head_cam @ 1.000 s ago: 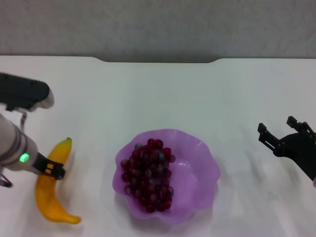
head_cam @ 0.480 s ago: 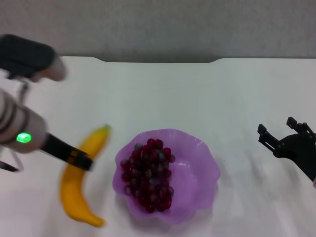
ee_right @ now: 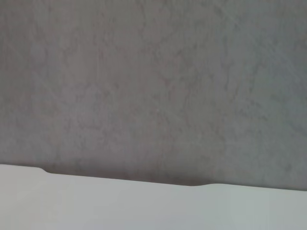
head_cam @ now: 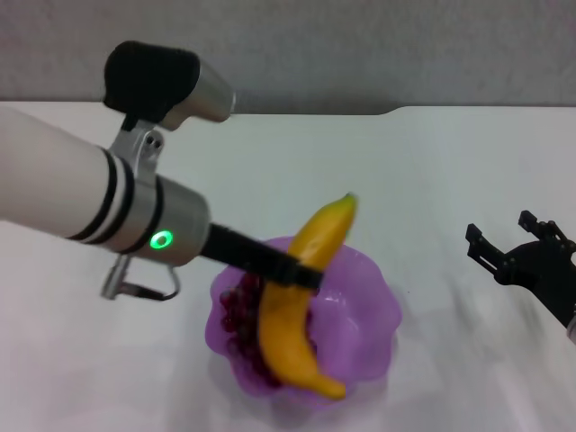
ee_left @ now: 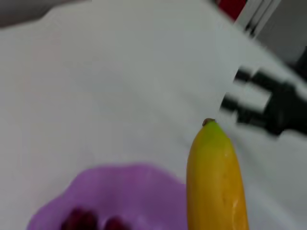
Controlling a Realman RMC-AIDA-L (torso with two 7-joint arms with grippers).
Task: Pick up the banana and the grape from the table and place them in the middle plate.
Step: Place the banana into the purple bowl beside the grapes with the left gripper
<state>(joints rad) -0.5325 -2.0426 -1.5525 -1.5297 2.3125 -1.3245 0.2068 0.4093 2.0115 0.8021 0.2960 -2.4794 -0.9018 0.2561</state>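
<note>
Banana [head_cam: 301, 297] clamped in left gripper [head_cam: 301, 276] over middle plate [head_cam: 373, 310] beside grape [head_cam: 236, 310], best lowered before release to avoid rolling out; right gripper [head_cam: 513, 247] spread open, parked above table [head_cam: 432, 162].

White surface [ee_right: 144, 206] with notched far edge at 6 o'clock; mottled grey wall [ee_right: 153, 86] filling 12 o'clock.

Illumination was even and bright, delivered from overhead. Soft shadows were cast on the table [head_cam: 378, 171] beneath the middle plate [head_cam: 373, 310]. In the left wrist view, the right gripper [ee_left: 230, 100] was rendered with motion blur. No strong glare was recorded.
</note>
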